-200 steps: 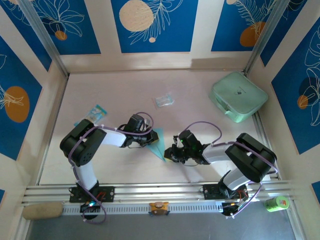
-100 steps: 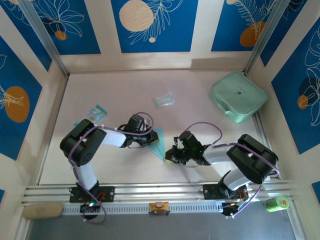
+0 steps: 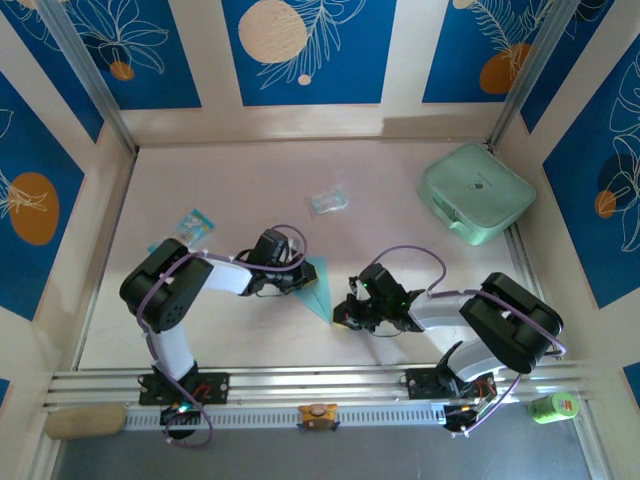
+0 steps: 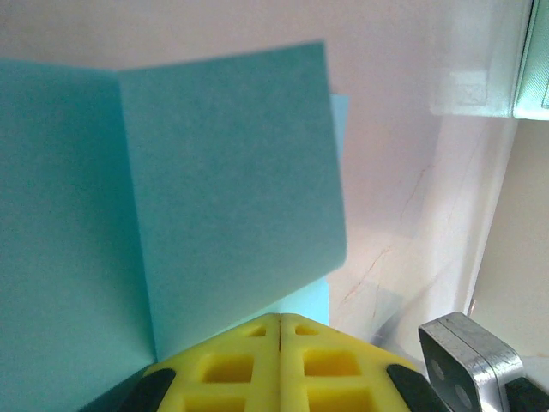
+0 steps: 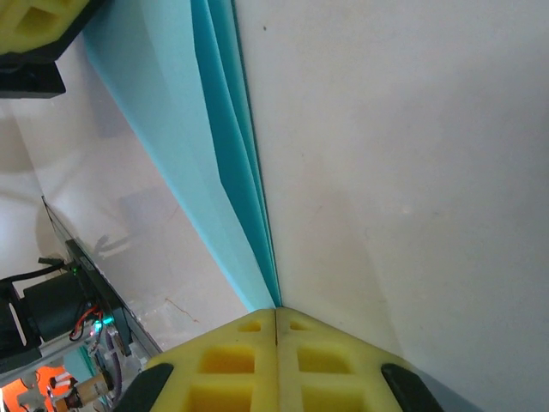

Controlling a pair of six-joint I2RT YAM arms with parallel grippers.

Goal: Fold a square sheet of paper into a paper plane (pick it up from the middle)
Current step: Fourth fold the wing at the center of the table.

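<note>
The light-blue sheet of paper (image 3: 318,283) is folded into a slim pointed dart, the paper plane, with its tip toward the near edge. My left gripper (image 3: 298,279) is shut on its left side. In the left wrist view a creased flap (image 4: 223,189) stands up just beyond the closed yellow fingertips (image 4: 257,343). My right gripper (image 3: 341,314) is shut on the pointed end. In the right wrist view the stacked paper layers (image 5: 232,172) run straight into the seam between the closed pads (image 5: 249,352).
A mint-green case (image 3: 477,192) sits at the far right. A clear crumpled wrapper (image 3: 327,201) lies beyond the paper and a blue-and-white packet (image 3: 193,224) at the left. A metal rail (image 3: 320,385) runs along the near edge. Patterned walls enclose the table.
My right gripper has closed the last bit onto the paper's pointed end, and its arm has shifted slightly. The left gripper and the paper have stayed in place.
</note>
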